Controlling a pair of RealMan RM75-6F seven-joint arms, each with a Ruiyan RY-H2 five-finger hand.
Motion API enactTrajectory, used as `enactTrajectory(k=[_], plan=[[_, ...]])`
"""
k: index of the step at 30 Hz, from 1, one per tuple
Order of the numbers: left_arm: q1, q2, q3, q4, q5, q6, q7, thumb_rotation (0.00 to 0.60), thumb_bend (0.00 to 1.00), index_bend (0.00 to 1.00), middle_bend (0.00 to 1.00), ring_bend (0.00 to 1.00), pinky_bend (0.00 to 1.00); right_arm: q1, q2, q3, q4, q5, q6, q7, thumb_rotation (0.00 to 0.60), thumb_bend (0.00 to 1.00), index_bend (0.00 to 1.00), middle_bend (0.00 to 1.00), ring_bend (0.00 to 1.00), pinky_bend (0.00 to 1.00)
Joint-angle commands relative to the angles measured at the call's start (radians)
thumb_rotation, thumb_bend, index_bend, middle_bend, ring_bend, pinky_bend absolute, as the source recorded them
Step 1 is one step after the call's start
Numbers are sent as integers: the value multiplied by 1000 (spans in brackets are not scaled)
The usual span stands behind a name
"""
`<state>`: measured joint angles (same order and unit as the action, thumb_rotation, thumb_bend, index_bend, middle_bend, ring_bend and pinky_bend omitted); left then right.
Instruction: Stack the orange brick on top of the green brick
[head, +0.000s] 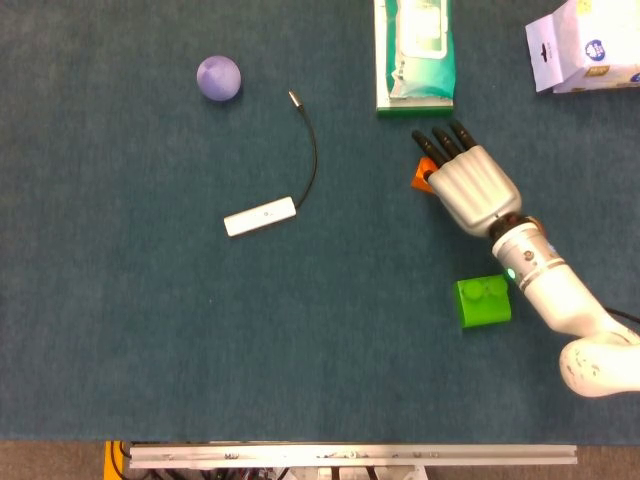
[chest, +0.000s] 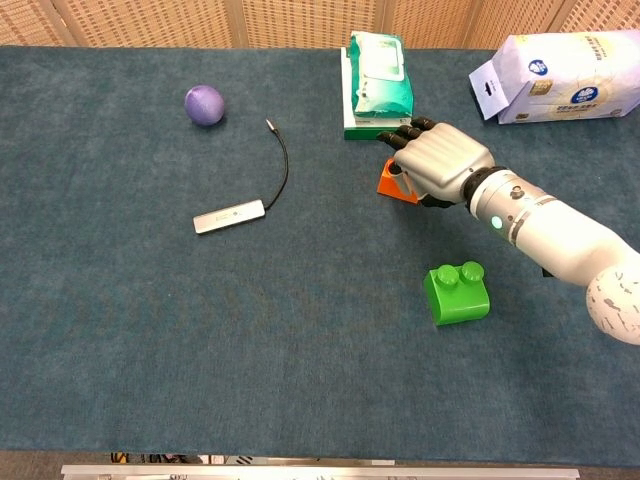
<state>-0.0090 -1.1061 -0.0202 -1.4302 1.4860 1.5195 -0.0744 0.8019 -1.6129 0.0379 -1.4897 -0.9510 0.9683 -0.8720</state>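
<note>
Bricks, two, plastic, lying apart on the dark teal carpeted desk. The small orange plastic brick is sitting toward the far edge, right of centre, just in front of the green-and-white wet-wipes packet. The bright green studded plastic brick is resting nearer the front edge, well apart from the orange one and free of any contact.

Right hand, white-backed with black fingers, is lying palm-down over the orange brick and covering most of it; only the brick's left side is showing in both views. Three fingers are stretching out past it, but whether the hand is truly clamping it or merely resting against it cannot be told. The brick appears to be sitting on the carpet, not yet lifted. Left hand is not appearing in either view.

Step in hand, as judged: securing the orange brick. Doing it well calls for closing thumb and fingers on opposite side faces, keeping the brick level, lifting straight up, then carrying it toward the front edge, squaring it over the green brick's studs before pressing down.

Other items: purple ball and white dongle with black cable toward the left; white paper packet at the far right corner.
</note>
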Motion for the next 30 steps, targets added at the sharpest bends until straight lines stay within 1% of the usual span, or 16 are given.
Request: enactTrajectory(k=[1, 16, 23, 30], plan=[[0, 0, 0, -1, 1, 0, 0, 600, 0, 581, 465, 443, 537, 0, 2, -5, 0, -2, 1, -2, 600, 869, 513, 17, 0, 0], [0, -5, 0, 3, 0, -5, -6, 600, 0, 581, 465, 443, 537, -10, 27, -15, -3, 8, 23, -10, 600, 869, 513, 16, 0, 0], [2, -5, 1, 2, 1, -2, -9, 600, 0, 581, 465, 443, 537, -26, 71, -34, -75, -43, 29, 36, 600, 869, 513, 16, 0, 0], [4, -2, 2, 0, 5, 1, -8, 600, 0, 583, 465, 443, 537, -68, 155, -57, -203, -151, 62, 144, 600, 865, 513, 16, 0, 0]])
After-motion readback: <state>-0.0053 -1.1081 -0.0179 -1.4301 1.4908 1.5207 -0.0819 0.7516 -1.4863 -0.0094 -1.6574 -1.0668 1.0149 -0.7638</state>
